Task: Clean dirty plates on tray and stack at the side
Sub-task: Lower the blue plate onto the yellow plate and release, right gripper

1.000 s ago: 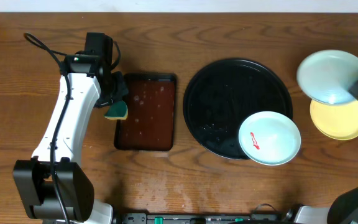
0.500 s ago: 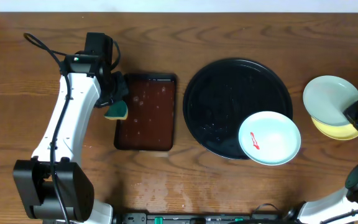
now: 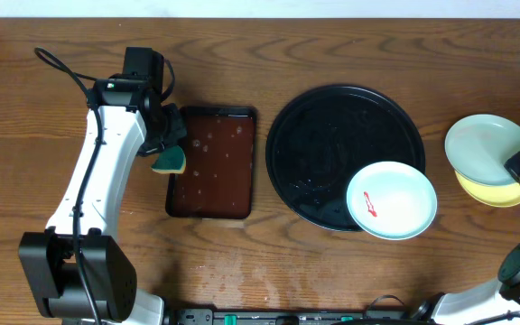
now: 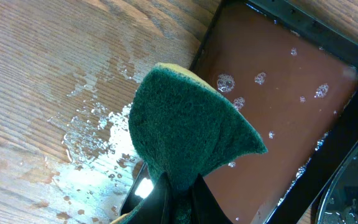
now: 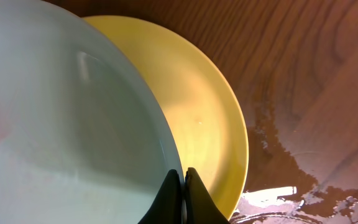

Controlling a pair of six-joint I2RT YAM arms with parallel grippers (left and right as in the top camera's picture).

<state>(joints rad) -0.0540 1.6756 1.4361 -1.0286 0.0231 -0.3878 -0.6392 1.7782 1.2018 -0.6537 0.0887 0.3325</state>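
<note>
My right pincer (image 5: 183, 179) is pinching the rim of the mint plate (image 5: 67, 124), with both fingers pressed tight on its edge. This plate hangs over the yellow plate (image 5: 207, 106) at the far right side of the table (image 3: 242, 54), well apart from the black tray (image 3: 332, 117). It does not sit square over the yellow one, and it pokes out to one side. I cannot tell if the two plates touch.

To do this well, I think I should slide the mint plate over until its middle is above the yellow plate's middle. Then I should make it flat and go down slowly. I should let go only when it rests all the way down, or it may tip and slip off. The wood here is wet with water (image 5: 284, 193), so the bottom plate could slide if I push it.

My left pincer (image 4: 173, 196) is pinching the green sponge (image 4: 185, 124) beside the brown tray (image 4: 278, 112). One plate with a red smear (image 3: 395, 199) lies on the edge of the black tray, waiting to be wiped
</note>
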